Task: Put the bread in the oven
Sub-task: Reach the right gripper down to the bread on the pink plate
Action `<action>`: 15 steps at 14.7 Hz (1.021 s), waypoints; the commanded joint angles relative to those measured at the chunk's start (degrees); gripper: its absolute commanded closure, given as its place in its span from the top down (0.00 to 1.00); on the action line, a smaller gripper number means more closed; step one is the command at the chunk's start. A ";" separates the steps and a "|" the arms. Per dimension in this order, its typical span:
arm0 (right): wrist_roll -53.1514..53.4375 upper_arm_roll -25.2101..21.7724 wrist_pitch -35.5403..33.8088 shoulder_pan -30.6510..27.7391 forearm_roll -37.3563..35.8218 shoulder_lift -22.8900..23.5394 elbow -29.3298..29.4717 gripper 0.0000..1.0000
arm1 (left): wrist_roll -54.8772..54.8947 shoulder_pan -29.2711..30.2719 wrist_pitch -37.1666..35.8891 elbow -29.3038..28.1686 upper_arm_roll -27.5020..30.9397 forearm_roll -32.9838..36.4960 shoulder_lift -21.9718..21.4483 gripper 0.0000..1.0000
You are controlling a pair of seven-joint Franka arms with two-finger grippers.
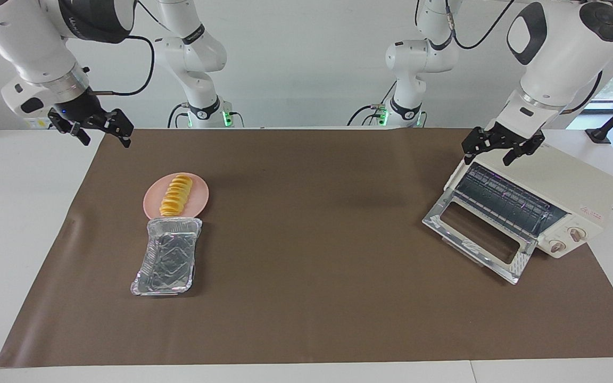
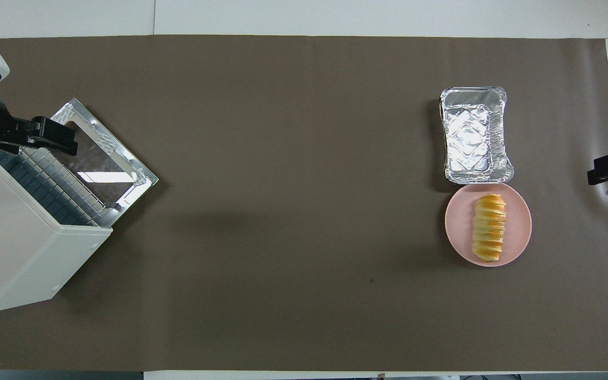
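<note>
**Both grippers up, bread on its plate**

Left gripper (image 1: 500, 146) hangs over the oven (image 1: 562, 199), fingers apart and empty; the oven door is down. Right gripper (image 1: 93, 127) waits spread at the mat's edge. Bread (image 1: 176, 196) lies on the pink plate (image 1: 200, 194), touching the foil tray (image 1: 168, 258).

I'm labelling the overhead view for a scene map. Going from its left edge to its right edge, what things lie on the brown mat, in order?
Oven with its door dropped open → foil tray → pink plate carrying the bread. Tray and plate overlap in their spans; the tray starts slightly earlier.
</note>
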 commanded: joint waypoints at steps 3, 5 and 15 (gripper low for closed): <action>-0.29 0.51 -0.45 -0.64 -0.77 -0.10 0.22 1.00 | 0.54 0.14 -0.16 -0.97 0.23 -0.98 -0.99 1.00; -0.38 0.51 -0.80 -0.55 -0.77 -0.18 0.13 1.00 | 0.54 0.14 -0.16 -0.97 0.23 -0.98 -0.99 1.00; 1.02 0.51 15.26 -0.03 -0.68 -7.82 -19.44 1.00 | 0.54 0.14 -0.16 -0.97 0.23 -0.98 -0.99 1.00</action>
